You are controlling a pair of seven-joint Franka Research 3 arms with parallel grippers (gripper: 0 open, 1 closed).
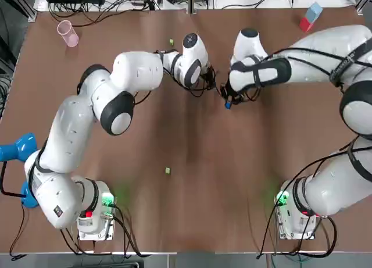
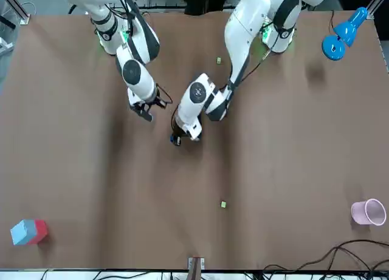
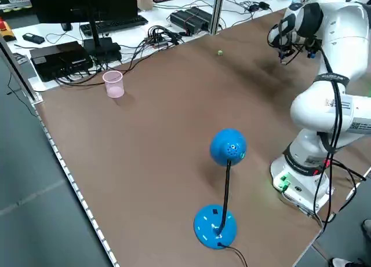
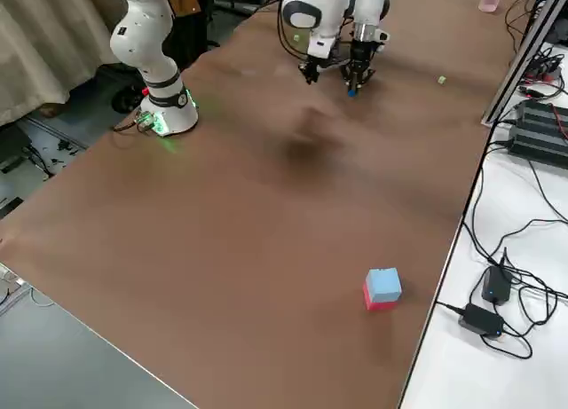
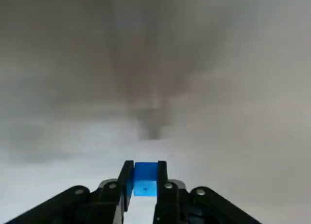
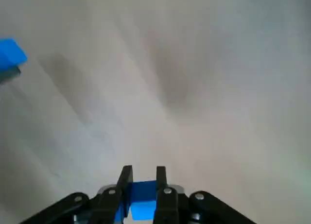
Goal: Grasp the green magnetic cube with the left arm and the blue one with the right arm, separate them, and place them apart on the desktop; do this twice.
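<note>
My left gripper (image 5: 144,173) is shut on a small blue cube (image 5: 145,178), held above the brown table. In the front view this left gripper (image 2: 177,138) hangs near the table's middle. My right gripper (image 6: 142,185) is also shut on a blue cube (image 6: 143,200), which shows under its fingers in the top view (image 1: 228,104). The two grippers hang close together, a little apart. One small green cube (image 1: 171,42) lies on the table beyond the left gripper. Another green cube (image 1: 167,171) lies nearer the arms' bases.
A pink cup (image 1: 68,33) stands at the far left corner. A red and light-blue block (image 1: 311,16) sits at the far right. A blue desk lamp (image 1: 14,149) stands by the left edge. Cables run along the far edge.
</note>
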